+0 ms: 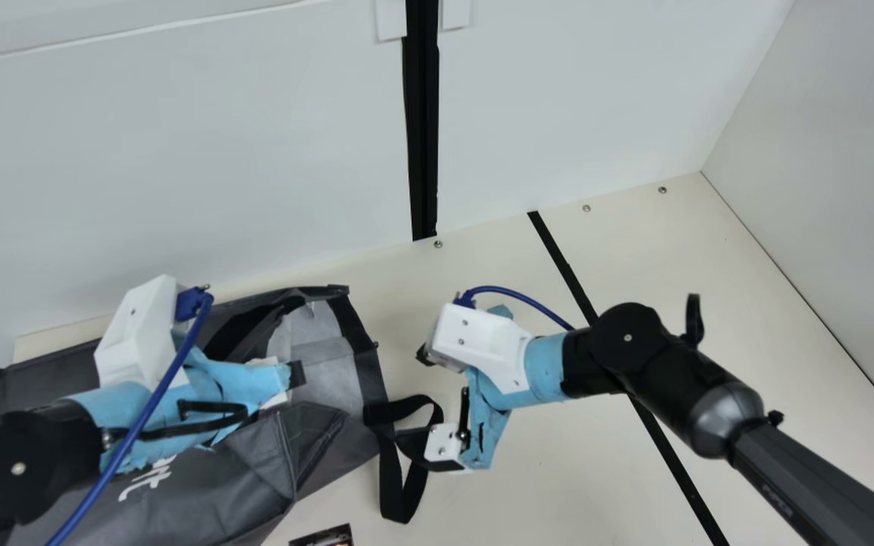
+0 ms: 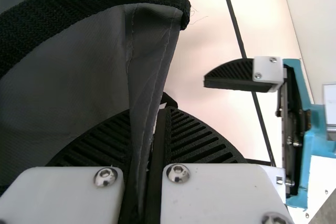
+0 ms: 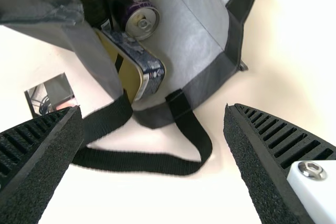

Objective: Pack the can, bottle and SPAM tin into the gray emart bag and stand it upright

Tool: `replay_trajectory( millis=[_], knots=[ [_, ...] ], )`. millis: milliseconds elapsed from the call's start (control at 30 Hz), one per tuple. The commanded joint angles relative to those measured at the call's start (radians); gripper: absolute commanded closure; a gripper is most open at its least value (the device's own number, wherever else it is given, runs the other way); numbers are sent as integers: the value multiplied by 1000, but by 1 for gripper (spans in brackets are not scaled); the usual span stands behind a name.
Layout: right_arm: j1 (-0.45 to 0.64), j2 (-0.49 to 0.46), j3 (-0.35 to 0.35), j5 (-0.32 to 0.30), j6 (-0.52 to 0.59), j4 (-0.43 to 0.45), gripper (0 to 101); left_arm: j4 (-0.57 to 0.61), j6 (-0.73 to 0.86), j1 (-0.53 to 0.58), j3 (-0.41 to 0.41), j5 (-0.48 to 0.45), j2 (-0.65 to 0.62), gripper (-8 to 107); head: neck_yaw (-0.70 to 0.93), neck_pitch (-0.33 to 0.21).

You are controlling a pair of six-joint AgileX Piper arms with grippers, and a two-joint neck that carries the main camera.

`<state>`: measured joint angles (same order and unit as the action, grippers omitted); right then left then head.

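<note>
Inside gray bag (image 3: 191,48), purple can (image 3: 130,4)

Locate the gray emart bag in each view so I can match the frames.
Main view: the gray bag lies lower left.
Left wrist view: upper left, a fold running down between the jaws.
Right wrist view: top, left to centre, lining showing.
Shared landmark: right gripper, jaws apart; right of the bag in main view, right side in left wrist view, bottom edge in its own.
</note>
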<state>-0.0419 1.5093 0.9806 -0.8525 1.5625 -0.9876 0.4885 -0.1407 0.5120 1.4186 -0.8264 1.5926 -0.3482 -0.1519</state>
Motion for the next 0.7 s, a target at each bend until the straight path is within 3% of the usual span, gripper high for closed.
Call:
replay_trajectory(
  millis=[0, 667],
  knots=[
    [22, -17, -8, -15, 2, 5, 6, 0, 0, 0, 0, 0, 0, 107, -1, -23],
    [270, -174, -89, -143, 44, 90, 6, 0, 0, 0, 0, 0, 0, 107, -1, -23]
  ],
)
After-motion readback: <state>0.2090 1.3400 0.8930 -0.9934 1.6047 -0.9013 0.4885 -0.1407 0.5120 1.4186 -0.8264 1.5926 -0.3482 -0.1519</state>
